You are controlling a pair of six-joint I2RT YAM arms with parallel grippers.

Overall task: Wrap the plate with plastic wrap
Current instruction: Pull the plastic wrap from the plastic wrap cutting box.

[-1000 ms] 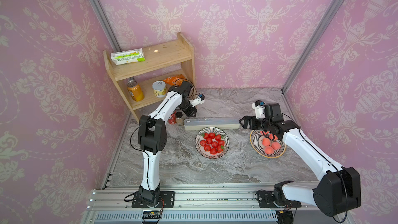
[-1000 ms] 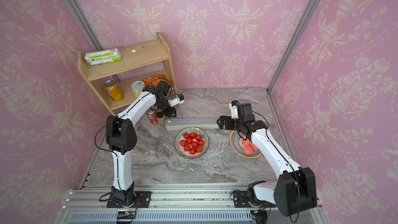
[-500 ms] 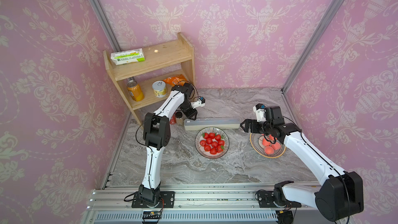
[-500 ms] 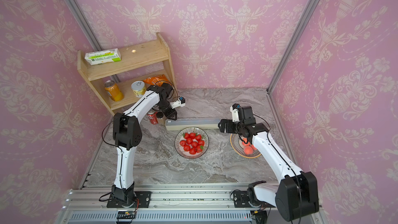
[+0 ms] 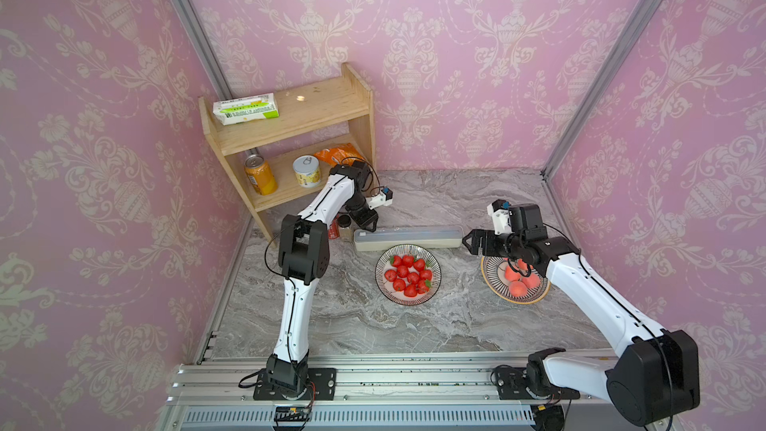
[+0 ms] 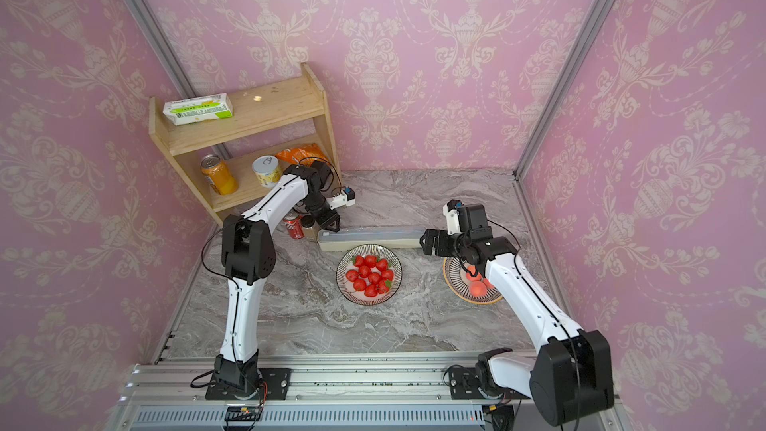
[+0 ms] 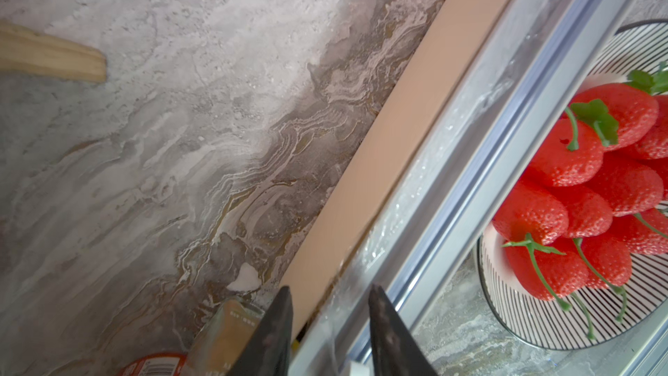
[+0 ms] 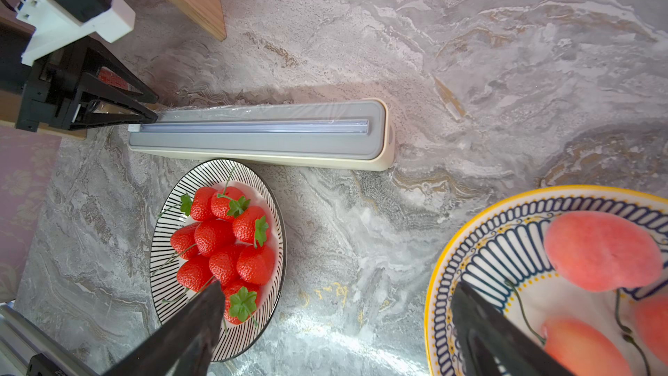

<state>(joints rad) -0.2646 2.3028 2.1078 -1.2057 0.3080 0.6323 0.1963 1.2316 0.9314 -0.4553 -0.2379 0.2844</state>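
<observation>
A black-striped plate [image 5: 408,301] [image 6: 369,301] [image 8: 202,179] of strawberries sits mid-table. Just behind it lies the long pale dispenser box [image 5: 414,237] [image 6: 373,237] [image 8: 260,139]. Clear plastic wrap [image 8: 217,110] [image 7: 408,218] lies crinkled along the box's back edge. My left gripper [image 5: 370,223] [image 6: 333,225] [image 7: 329,289] is at the box's left end, partly open, its fingers either side of the back edge and film. My right gripper [image 5: 468,242] [image 6: 427,240] [image 8: 336,291] hovers wide open off the box's right end, holding nothing.
A yellow-rimmed plate [image 5: 493,284] [image 8: 470,247] of peaches lies under my right arm. A red can [image 5: 333,230] and a small jar [image 5: 345,225] [image 7: 231,323] stand by the box's left end. The wooden shelf [image 5: 290,138] with cans stands back left.
My left arm has swung a little and its gripper has come down to the box's left end. My right gripper has dropped slightly, still wide open.
</observation>
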